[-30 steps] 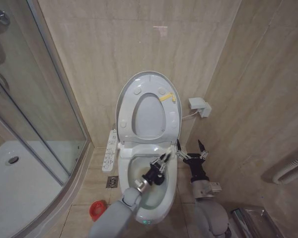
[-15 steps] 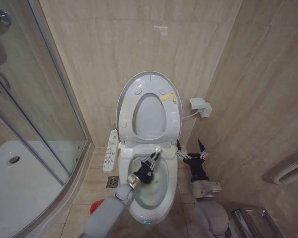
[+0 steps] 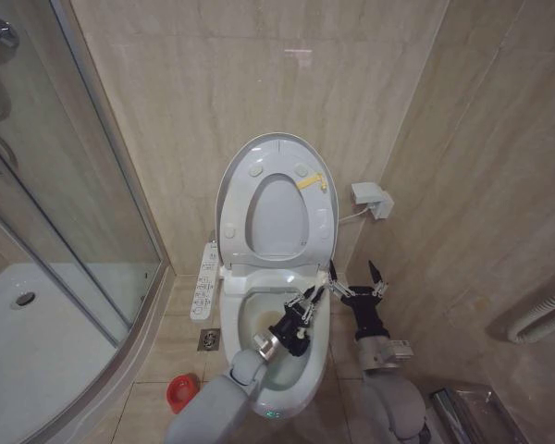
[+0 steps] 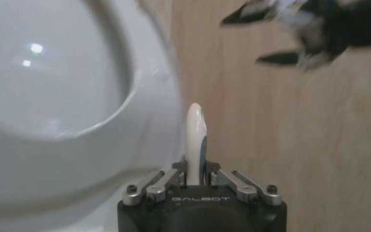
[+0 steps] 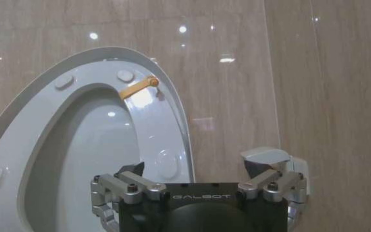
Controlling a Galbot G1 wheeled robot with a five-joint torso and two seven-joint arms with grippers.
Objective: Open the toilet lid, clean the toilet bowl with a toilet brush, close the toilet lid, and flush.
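Tiled bathroom, toilet lid [image 3: 276,153] up; left end effector [image 3: 307,301] over toilet bowl [image 3: 301,365] at 6 o'clock clamps toilet brush [image 4: 195,140] to scrub; right end effector [image 3: 354,275] idles wide at 3 o'clock.

My left arm reaches forward and up from the lower middle of the head view, wrist angled to my right, and my left gripper [image 3: 307,301] is clamped on a thin white handle [image 4: 196,140]. My right arm stands upright just to its right, right gripper [image 3: 355,276] pointing up with its dark fingers [image 3: 376,275] spread wide, holding nothing
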